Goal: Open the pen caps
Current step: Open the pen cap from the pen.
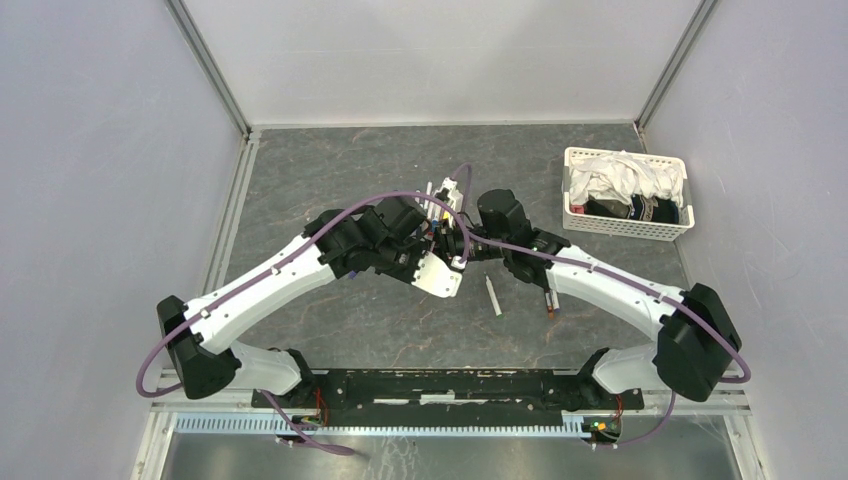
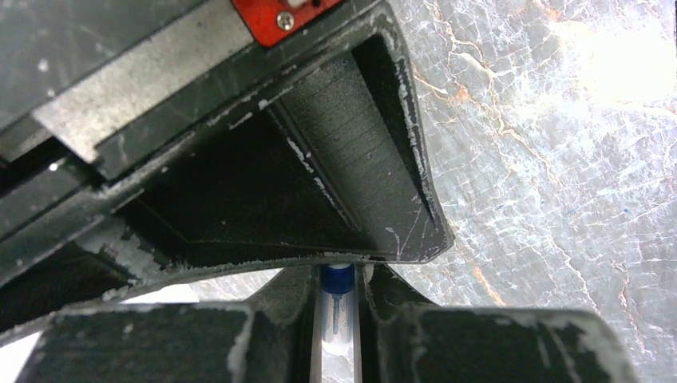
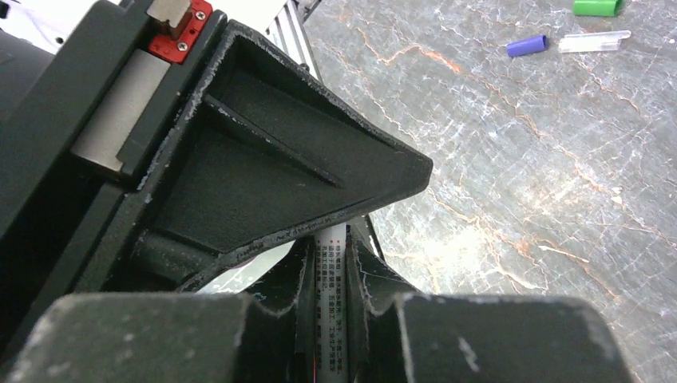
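Snugly between both arms' jaws — one pen (image 3: 333,271)

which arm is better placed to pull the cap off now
Left, probably: the left gripper is shut on the clear cap, while the right gripper clamps the white printed barrel and can hold it steady.

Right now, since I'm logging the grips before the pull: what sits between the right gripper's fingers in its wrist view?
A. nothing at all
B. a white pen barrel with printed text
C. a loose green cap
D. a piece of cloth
B: the right gripper is closed on the pen, whose white barrel with small print runs between the fingers; the green cap lies loose, well apart from it.
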Tool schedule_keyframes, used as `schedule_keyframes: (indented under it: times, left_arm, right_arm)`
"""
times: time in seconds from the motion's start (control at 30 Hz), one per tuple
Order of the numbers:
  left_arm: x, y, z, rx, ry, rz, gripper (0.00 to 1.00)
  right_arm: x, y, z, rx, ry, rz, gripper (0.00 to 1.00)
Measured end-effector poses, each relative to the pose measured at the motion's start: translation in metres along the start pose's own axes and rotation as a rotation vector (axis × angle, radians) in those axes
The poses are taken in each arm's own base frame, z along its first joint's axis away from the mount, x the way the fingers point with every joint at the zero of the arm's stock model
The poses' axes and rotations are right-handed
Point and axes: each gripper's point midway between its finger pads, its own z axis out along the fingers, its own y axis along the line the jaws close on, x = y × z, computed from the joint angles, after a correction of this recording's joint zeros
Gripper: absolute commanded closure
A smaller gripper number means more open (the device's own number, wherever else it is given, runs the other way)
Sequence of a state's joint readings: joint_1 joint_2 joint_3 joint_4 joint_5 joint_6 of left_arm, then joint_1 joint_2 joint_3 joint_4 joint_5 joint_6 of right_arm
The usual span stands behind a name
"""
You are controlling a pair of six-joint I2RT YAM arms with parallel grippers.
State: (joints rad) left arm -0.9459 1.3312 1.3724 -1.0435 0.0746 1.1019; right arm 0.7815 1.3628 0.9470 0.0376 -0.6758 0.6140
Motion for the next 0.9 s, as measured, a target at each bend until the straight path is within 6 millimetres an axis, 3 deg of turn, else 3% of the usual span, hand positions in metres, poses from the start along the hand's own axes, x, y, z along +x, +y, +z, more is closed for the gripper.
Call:
schedule_keyframes:
  times: [0.43, 0.5, 0.6, 0.67, 0.7, 0.73, 0.77, 0.8, 0.9]
  left_arm:
    - [0.001, -0.002, 0.002, -0.006, -0.017, -0.016, 0.98]
    - [-0.003, 0.006, 0.003, -0.004, -0.139, 0.043, 0.98]
    - [-0.035, 0.019, -0.010, -0.004, -0.547, 0.106, 0.98]
    - [0.032, 0.040, -0.020, -0.110, -0.339, 0.022, 0.98]
    - [0.077, 0.052, -0.031, -0.191, -0.204, -0.044, 0.98]
    - [0.107, 0.054, -0.039, -0.234, -0.106, -0.086, 0.98]
    - [0.116, 0.048, -0.040, -0.239, -0.050, -0.095, 0.98]
    - [0.112, 0.042, -0.037, -0.225, -0.037, -0.081, 0.98]
    - [0.071, 0.024, -0.024, -0.164, -0.066, 0.026, 0.98]
  right_arm:
    - [0.007, -0.001, -0.004, 0.031, 0.034, -0.014, 1.00]
    - [0.021, -0.003, -0.019, 0.094, -0.034, -0.065, 1.00]
    - [0.025, 0.013, -0.074, 0.107, -0.317, -0.141, 1.00]
    - [0.060, 0.016, -0.100, 0.100, -0.315, -0.122, 1.00]
    - [0.080, 0.015, -0.101, 0.081, -0.288, -0.099, 1.00]
    - [0.103, 0.008, -0.098, 0.082, -0.240, -0.063, 1.00]
    - [0.127, -0.005, -0.094, 0.105, -0.178, -0.020, 1.00]
    - [0.149, -0.017, -0.093, 0.141, -0.116, 0.023, 1.00]
    - [0.181, -0.039, -0.094, 0.233, 0.005, 0.097, 1.00]
